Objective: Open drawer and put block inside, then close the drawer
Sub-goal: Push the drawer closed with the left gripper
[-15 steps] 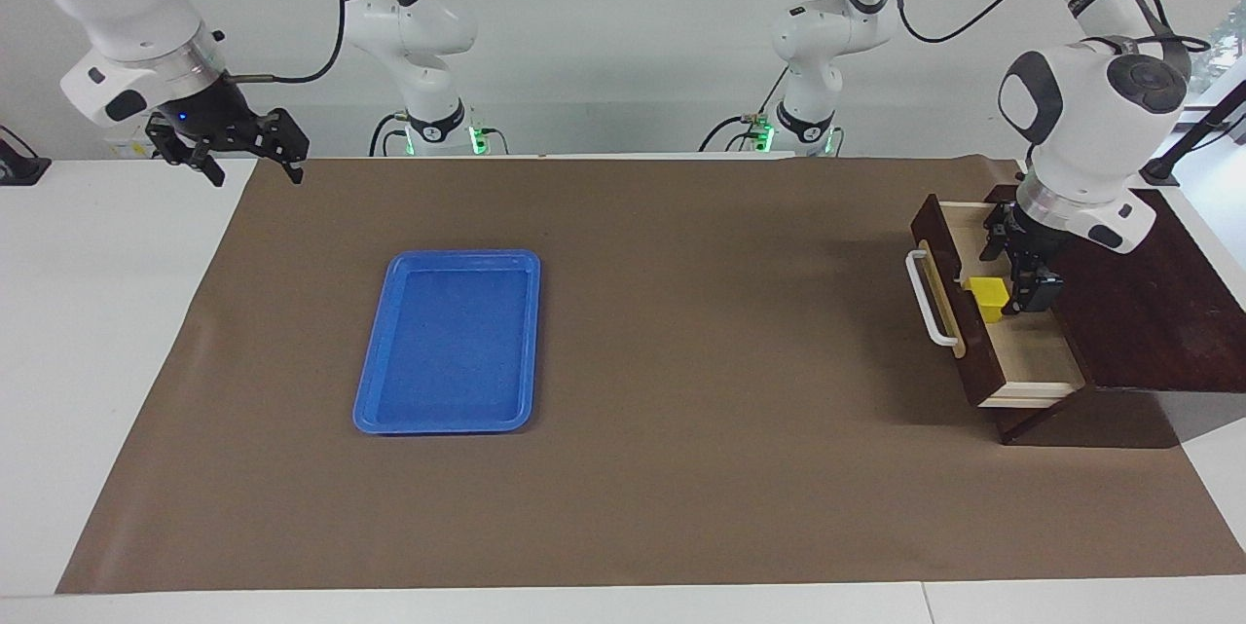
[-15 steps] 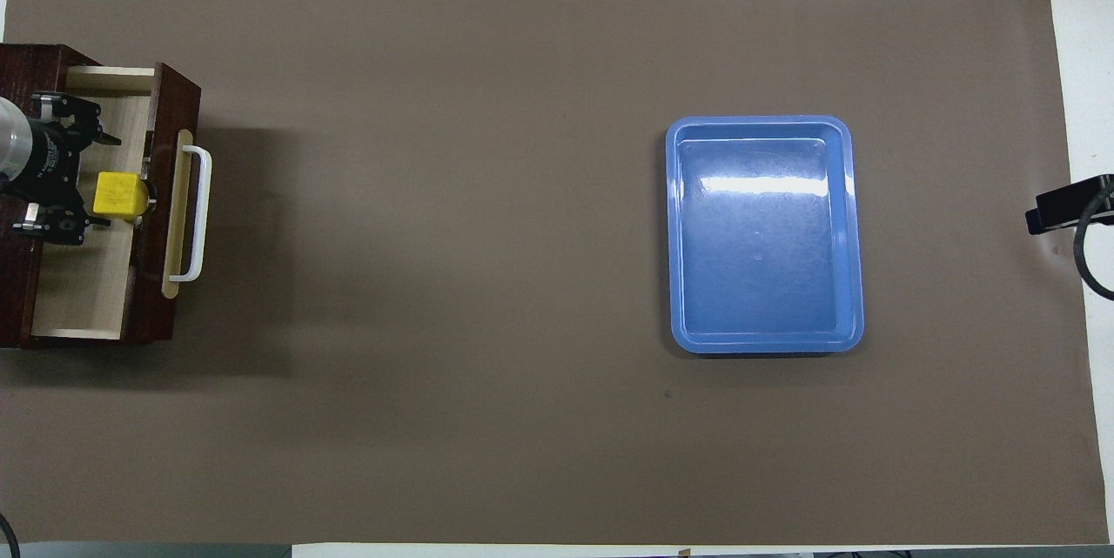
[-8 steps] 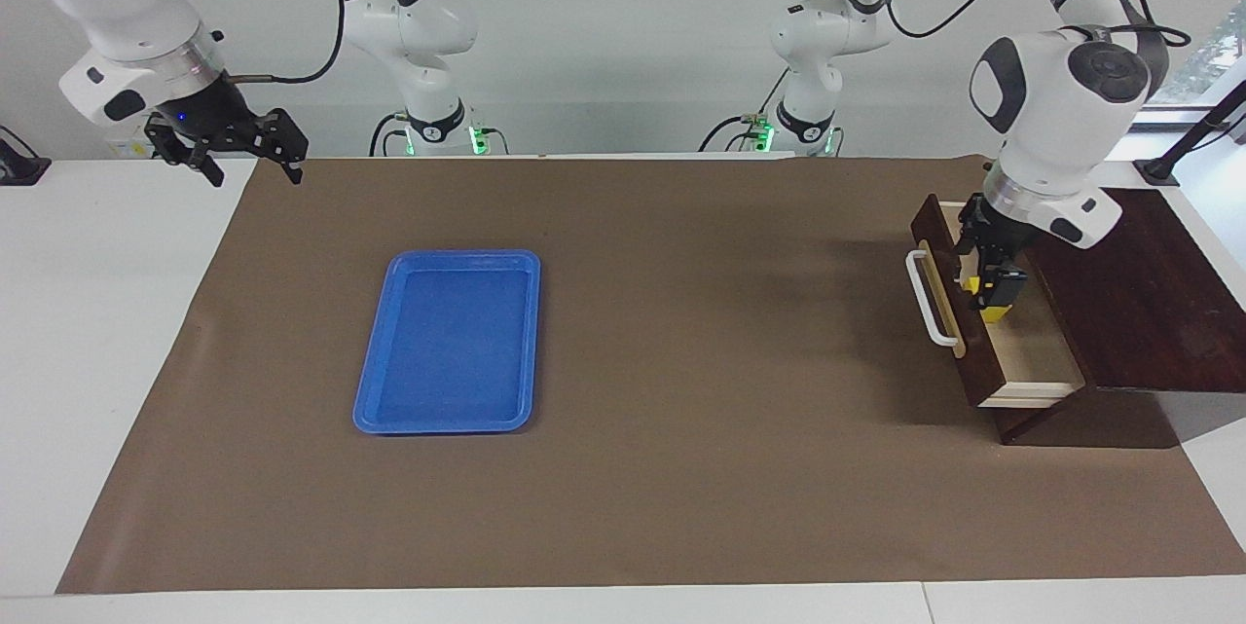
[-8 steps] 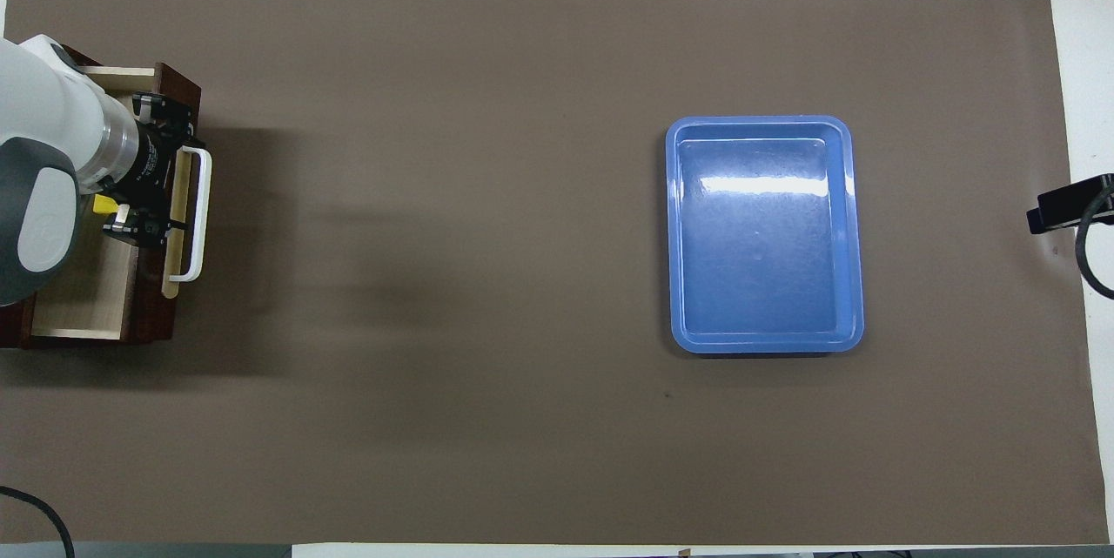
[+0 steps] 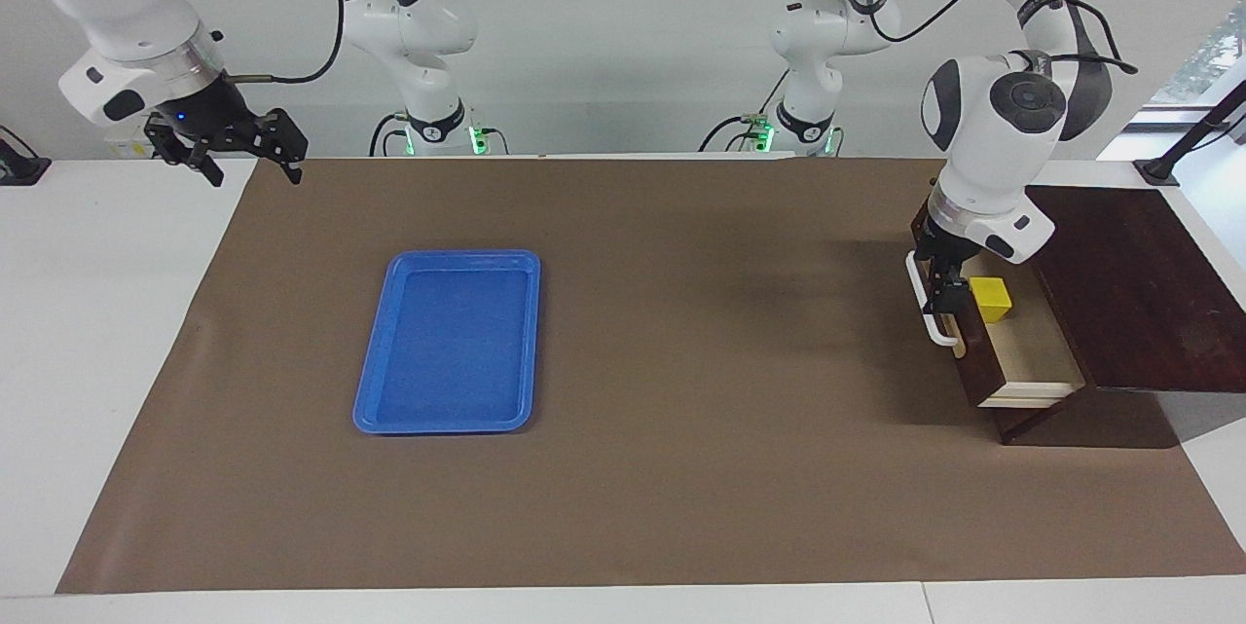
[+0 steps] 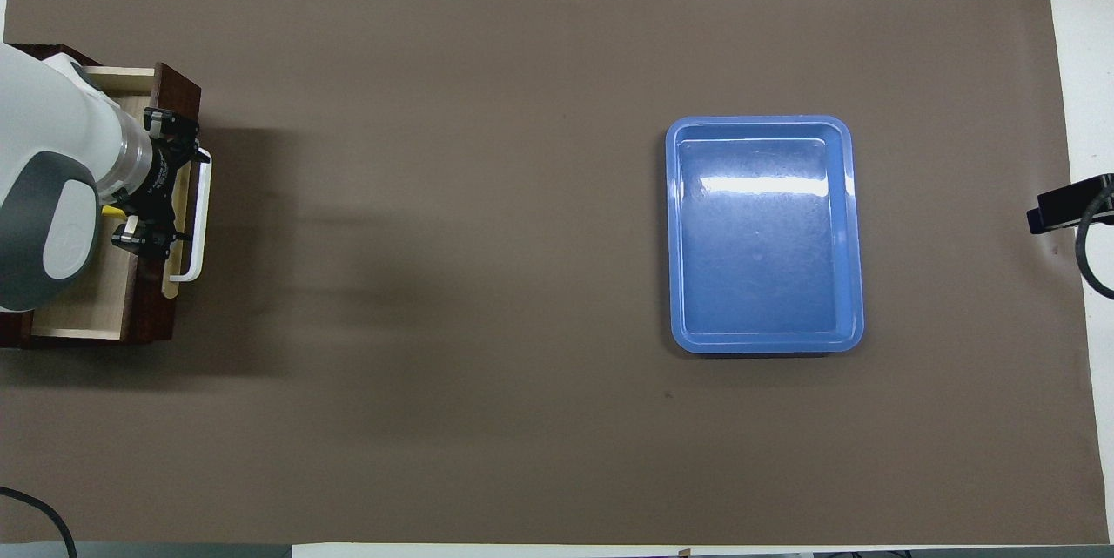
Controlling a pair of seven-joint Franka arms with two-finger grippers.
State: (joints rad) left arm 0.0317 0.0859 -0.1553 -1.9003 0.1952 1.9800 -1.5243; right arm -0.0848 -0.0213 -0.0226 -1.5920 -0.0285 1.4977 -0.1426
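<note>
Just one block (image 5: 991,298), one drawer (image 5: 1032,351).

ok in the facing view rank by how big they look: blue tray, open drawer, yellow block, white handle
1. blue tray
2. drawer, partly hidden by the left gripper
3. white handle, long but thin, partly covered
4. yellow block

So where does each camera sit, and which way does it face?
Facing view: high across the table, facing the robots; shows both arms, left gripper at the drawer handle, right gripper waiting raised.
Overhead view: above the robots' end, looking steeply down; the left arm, left gripper and part of the right gripper show.
Shared: drawer, block, blue tray, half a turn apart.
</note>
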